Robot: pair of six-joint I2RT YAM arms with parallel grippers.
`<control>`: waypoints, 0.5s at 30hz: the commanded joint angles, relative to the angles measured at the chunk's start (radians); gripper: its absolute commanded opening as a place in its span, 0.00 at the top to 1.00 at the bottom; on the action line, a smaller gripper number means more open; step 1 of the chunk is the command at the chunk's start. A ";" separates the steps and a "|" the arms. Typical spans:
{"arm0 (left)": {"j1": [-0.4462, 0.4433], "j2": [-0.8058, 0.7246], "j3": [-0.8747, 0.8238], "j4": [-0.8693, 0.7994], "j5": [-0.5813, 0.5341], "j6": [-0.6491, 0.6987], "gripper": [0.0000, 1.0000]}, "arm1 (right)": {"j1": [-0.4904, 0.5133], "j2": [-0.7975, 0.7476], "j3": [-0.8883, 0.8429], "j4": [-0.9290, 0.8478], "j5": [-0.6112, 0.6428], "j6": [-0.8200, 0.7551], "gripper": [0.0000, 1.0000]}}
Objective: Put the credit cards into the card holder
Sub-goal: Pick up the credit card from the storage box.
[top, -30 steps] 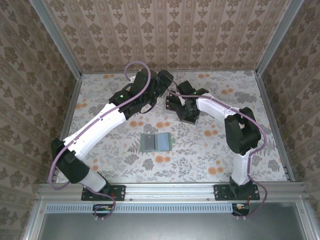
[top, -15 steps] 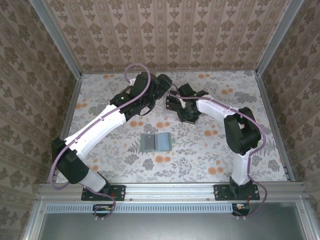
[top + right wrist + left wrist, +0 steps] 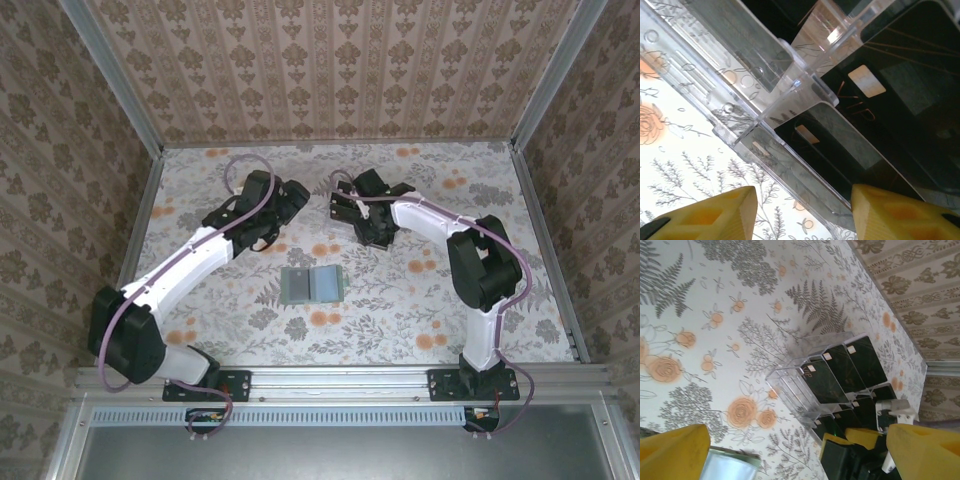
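Left gripper [image 3: 797, 435]: hovers above the floral table [image 3: 700, 315], fingers spread wide, empty. Right gripper [image 3: 802, 192]: sits close over the clear tray [image 3: 765, 105], fingers apart, gripping nothing. Credit cards [image 3: 840, 370]: stand tilted in the tray's slots, far centre of table. Card holder [image 3: 310, 285]: lies opened flat mid-table, well apart from both grippers.

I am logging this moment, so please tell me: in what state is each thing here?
Clear tray: flat on table, holding cards.
Credit cards: leaning in its slots.
Card holder: lying open, flat.
Left hand: open, empty.
Right hand: open, at the tray.
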 commanded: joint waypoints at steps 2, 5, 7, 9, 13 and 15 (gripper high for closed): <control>0.045 -0.047 -0.055 0.043 0.063 0.058 0.00 | 0.039 0.000 -0.031 -0.066 -0.033 -0.019 0.48; 0.068 -0.062 -0.081 0.043 0.078 0.071 0.00 | 0.055 -0.002 -0.030 -0.071 -0.038 -0.020 0.50; 0.079 -0.069 -0.093 0.041 0.085 0.082 0.00 | 0.067 -0.004 -0.028 -0.076 -0.038 -0.029 0.51; 0.089 -0.075 -0.101 0.040 0.093 0.092 0.00 | 0.076 -0.002 -0.024 -0.083 -0.032 -0.044 0.53; 0.103 -0.082 -0.118 0.050 0.115 0.106 0.00 | 0.083 0.002 -0.022 -0.090 -0.003 -0.100 0.56; 0.106 -0.083 -0.124 0.052 0.122 0.109 0.00 | 0.088 -0.002 -0.030 -0.079 0.022 -0.148 0.56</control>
